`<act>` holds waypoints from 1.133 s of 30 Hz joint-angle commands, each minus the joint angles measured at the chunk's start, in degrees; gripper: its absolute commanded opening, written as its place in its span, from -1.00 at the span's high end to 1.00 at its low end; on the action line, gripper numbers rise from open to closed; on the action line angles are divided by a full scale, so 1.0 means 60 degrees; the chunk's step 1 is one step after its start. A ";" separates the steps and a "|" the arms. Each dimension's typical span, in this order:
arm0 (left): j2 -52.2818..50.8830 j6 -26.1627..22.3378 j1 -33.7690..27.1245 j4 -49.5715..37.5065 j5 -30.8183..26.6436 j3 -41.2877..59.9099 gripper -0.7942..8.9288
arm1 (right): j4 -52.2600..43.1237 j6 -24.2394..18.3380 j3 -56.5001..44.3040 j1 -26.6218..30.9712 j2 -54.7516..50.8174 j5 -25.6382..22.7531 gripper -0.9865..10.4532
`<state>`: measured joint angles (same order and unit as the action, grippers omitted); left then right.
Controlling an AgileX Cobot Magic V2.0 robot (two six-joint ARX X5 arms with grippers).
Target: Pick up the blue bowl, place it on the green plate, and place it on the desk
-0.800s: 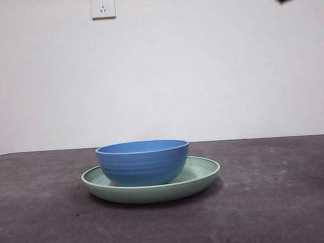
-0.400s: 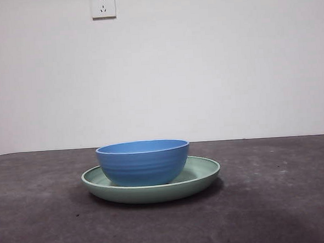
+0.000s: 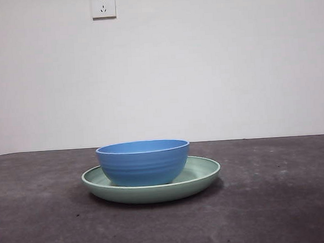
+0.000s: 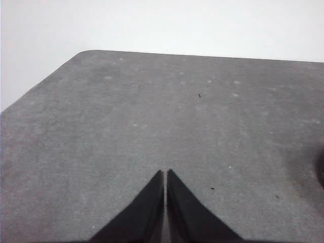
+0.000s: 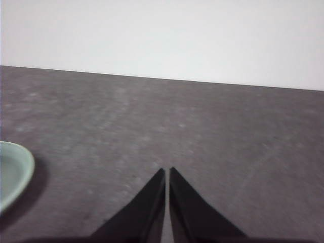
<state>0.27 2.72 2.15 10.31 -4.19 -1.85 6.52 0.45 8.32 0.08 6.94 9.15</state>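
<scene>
While the blue bowl [image 3: 143,162] is seen resting upright inside the green plate [image 3: 205,173], mouth upward, both arms are kept clear of the pair. Being round, no long axis is offered by the bowl, so any side of its rim can be taken. Beyond the plate, only bare bench [image 3: 277,202] and a wall socket [image 3: 102,5] are shown. The right gripper [image 5: 166,172] is held with its fingers pressed together and empty, and an edge of the green plate is caught just to one side of it, so this arm is judged the nearer. The left gripper [image 4: 165,173] is likewise closed on nothing, with only bench surface before it. Nothing more than drawing the arms back is judged to remain.
</scene>
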 commanded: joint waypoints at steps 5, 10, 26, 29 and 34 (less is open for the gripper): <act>-0.0018 0.0098 -0.0007 0.0066 -0.0007 0.0193 0.82 | -0.0157 0.0288 -0.0812 0.0018 -0.0841 -0.0113 0.81; -0.0018 0.0098 -0.0007 0.0066 -0.0007 0.0193 0.82 | -0.0149 0.0543 -0.1268 0.0018 -0.1122 -0.0109 0.81; -0.0018 0.0098 -0.0007 0.0066 -0.0007 0.0193 0.82 | 0.0415 0.0911 -0.1275 0.0018 -0.1122 -0.0284 0.81; -0.0018 0.0098 -0.0007 0.0066 -0.0007 0.0193 0.82 | 0.0415 0.0911 -0.1275 0.0018 -0.1122 -0.0284 0.81; -0.0018 0.0098 -0.0007 0.0066 -0.0007 0.0193 0.82 | 0.0415 0.0911 -0.1275 0.0018 -0.1122 -0.0284 0.81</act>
<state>0.27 2.92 2.15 10.31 -4.19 -1.85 9.19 4.99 0.93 0.12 0.36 7.38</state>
